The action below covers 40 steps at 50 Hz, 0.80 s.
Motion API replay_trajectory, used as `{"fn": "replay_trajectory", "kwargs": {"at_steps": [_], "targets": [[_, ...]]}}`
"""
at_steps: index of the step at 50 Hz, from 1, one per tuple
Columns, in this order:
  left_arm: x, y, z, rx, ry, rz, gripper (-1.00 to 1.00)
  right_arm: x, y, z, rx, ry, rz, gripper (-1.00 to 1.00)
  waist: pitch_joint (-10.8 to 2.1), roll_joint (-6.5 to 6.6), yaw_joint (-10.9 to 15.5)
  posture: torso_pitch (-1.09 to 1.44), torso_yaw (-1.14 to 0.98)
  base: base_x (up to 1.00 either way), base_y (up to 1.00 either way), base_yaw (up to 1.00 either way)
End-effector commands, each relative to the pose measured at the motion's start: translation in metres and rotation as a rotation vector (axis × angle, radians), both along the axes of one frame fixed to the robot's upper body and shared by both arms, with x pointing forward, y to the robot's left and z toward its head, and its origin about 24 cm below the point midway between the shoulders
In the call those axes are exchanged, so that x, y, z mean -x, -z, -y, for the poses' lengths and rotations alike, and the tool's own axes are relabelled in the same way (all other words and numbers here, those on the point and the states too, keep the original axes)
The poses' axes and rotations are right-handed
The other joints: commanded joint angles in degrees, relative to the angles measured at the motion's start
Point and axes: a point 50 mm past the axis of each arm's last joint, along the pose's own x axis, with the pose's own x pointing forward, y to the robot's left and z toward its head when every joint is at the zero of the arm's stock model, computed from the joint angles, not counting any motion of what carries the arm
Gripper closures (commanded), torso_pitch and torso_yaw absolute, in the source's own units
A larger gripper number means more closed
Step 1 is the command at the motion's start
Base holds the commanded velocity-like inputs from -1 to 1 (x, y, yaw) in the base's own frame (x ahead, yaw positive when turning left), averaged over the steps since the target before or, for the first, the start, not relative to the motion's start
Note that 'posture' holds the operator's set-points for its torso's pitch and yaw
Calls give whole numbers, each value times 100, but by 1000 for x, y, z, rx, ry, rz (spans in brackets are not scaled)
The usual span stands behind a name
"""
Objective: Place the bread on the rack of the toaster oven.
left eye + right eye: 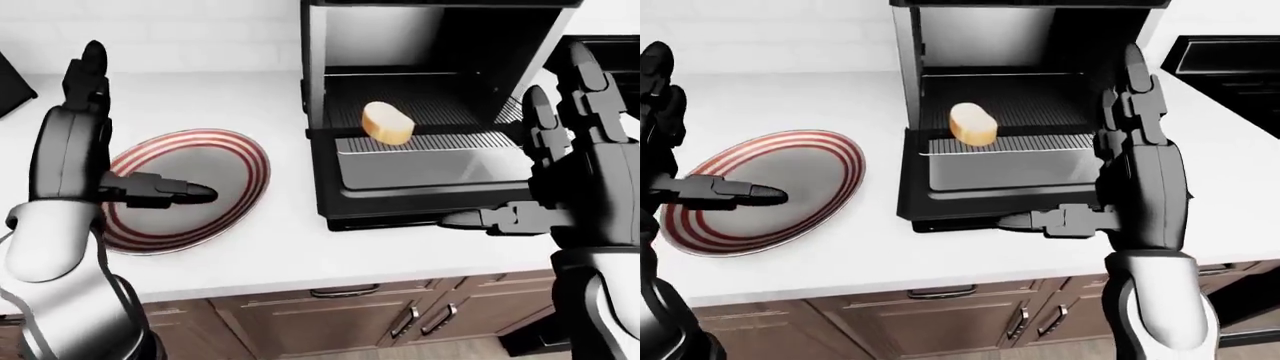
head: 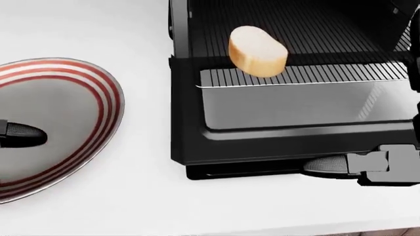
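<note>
**Bread sits at the rack's near edge, both hands empty**

Left-eye view: the bread [image 1: 387, 122] rests on the toaster oven's [image 1: 430, 45] wire rack [image 1: 450, 112], toward its left side and close to the near lip, above the lowered door [image 1: 425, 169]. The left hand [image 1: 75, 161] stands over the striped plate [image 1: 215, 180] on the white counter [image 1: 270, 247], fingers spread wide, one pointing right and another straight up, holding nothing. The right hand [image 1: 575, 150] is raised at the right of the oven, fingers also spread and empty, with one finger reaching left along the door's near edge.

Head view: the loaf end [image 2: 258, 50] stops short of the line where the rack meets the near bar, so it looks fully seated. The right finger [image 2: 326, 165] lies just beside the door's lower rim; whether it touches cannot be told. The likely trouble is a nudge to the door or rack from that hand, which could jolt the bread off onto the door glass.

Right-eye view: the right forearm [image 1: 1145, 217] stands close against the oven's right side. A careless swing of it leftward could strike the open door. The left hand is well apart from the oven and seems no threat, though it hangs low over the plate and could knock it if dropped.
</note>
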Motion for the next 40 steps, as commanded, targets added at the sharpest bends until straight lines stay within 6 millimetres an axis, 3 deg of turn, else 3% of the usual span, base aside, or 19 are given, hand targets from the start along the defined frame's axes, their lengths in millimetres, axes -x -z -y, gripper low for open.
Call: {"fn": "replay_trajectory", "kwargs": {"at_steps": [1,10,16,28,40], "targets": [[4,-10,-2,-18,-10,108,-100,4,-6,1,24,22,48,-100,-99,28,-7,0,0,0,0,0],[4,7,-23,18,-66,120,-100,-10,-4,0,44,43,23,-100,-117,119,-15,0,0,0,0,0],[5,3,-30,31,-105,166,-100,-10,-2,5,50,62,15,-100,-120,156,-17,0,0,0,0,0],[2,8,-41,41,-161,175,-100,4,-6,21,54,148,23,-100,-121,184,-25,0,0,0,0,0],[0,10,-42,37,-168,169,-100,25,-16,54,58,289,55,-100,-107,132,-16,0,0,0,0,0]]}}
